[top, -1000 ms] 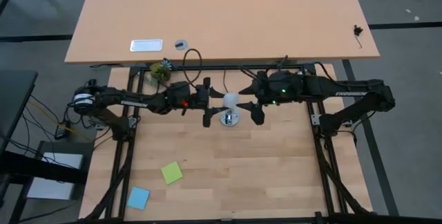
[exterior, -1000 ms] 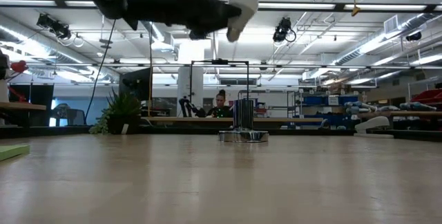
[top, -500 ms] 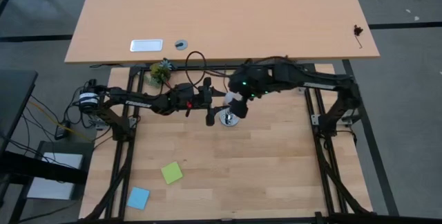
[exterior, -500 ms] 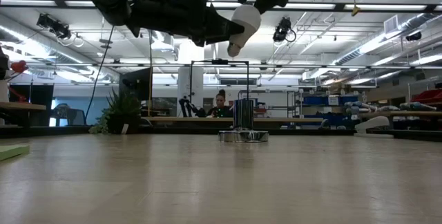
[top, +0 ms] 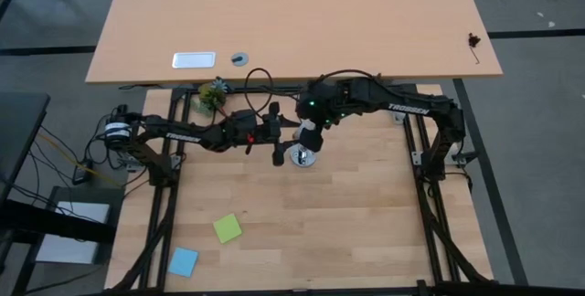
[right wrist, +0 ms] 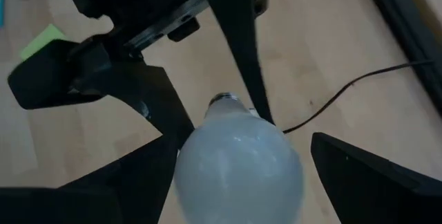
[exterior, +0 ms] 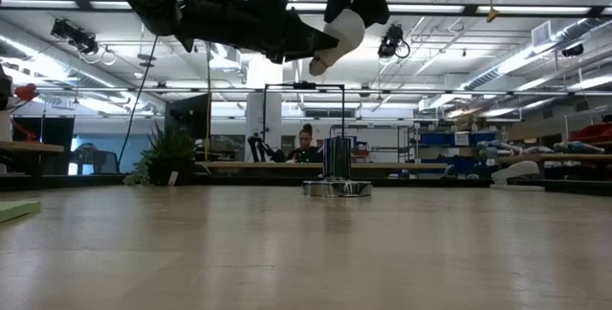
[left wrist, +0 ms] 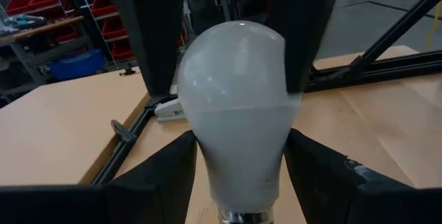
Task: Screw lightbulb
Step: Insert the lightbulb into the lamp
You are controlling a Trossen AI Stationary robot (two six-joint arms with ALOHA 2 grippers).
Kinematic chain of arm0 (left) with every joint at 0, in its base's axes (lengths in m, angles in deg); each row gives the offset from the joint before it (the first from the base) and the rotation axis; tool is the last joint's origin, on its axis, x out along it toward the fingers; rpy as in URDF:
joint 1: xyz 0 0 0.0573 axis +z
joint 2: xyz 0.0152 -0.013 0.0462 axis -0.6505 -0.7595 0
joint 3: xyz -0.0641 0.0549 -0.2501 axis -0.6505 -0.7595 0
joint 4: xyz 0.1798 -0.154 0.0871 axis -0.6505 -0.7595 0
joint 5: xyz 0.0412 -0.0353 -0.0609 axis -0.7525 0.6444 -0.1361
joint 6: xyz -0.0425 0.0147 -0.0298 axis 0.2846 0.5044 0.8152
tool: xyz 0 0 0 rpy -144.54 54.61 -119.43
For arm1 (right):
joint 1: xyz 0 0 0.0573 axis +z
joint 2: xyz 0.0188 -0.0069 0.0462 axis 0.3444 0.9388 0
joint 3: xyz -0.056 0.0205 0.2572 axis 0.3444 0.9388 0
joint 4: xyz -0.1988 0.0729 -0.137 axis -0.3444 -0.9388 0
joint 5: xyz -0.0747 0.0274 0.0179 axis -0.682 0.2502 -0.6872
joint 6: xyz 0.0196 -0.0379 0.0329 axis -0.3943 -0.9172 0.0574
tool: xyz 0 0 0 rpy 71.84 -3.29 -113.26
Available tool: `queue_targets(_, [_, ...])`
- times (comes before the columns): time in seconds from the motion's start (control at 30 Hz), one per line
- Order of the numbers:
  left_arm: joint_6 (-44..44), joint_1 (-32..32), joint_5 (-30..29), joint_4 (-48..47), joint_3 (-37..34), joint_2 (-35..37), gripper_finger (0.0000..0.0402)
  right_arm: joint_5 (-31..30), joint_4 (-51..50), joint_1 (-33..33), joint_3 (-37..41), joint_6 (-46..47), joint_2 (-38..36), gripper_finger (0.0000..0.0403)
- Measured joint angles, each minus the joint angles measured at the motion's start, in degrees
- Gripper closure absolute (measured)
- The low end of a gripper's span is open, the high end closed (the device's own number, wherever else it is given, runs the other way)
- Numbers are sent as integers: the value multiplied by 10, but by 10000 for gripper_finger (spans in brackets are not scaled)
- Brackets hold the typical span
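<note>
The white frosted lightbulb (top: 308, 132) hangs in the air above the round silver socket disc (top: 303, 157), which sits flat on the table with its black cord (top: 259, 79) running to the far side. My left gripper (top: 291, 137) reaches in from the table's left and is shut on the bulb. My right gripper (exterior: 356, 4) comes down from above, open. Its fingers (right wrist: 366, 175) stand on either side of the bulb's round head (right wrist: 238, 172). The bulb's metal base (exterior: 318, 65) points down, slanted toward the table's left. My left gripper pinches the bulb's narrow neck (left wrist: 238, 162), just above the metal base, between its two fingers (left wrist: 162, 175). The fingers come from the table's left, slanting a little downward. The bulb is lifted clear of the socket, tilted, head up. My right gripper: I cannot tell whether its fingers touch the bulb's head.
A green sticky note (top: 228, 228) and a blue one (top: 183, 260) lie near the front left. A small plant (top: 214, 93) stands at the far left by the frame. A second table (top: 366, 22) lies beyond, with a white plate (top: 194, 59) on it.
My right gripper has swung from the bulb's right side toward the table's left and tipped to point down, so that its fingers now stand around the bulb's head. The bulb, still in my left gripper, has sunk a little toward the socket.
</note>
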Motion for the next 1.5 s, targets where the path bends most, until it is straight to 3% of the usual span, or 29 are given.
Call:
queue_targets(0.8, [1, -1, 2, 46, 0, 0, 184, 8, 6, 3, 1, -12, -2, 71])
queue_targets(1.5, [0, -1, 1, 64, 0, 1, 184, 9, 25, 7, 1, 4, -11, 124])
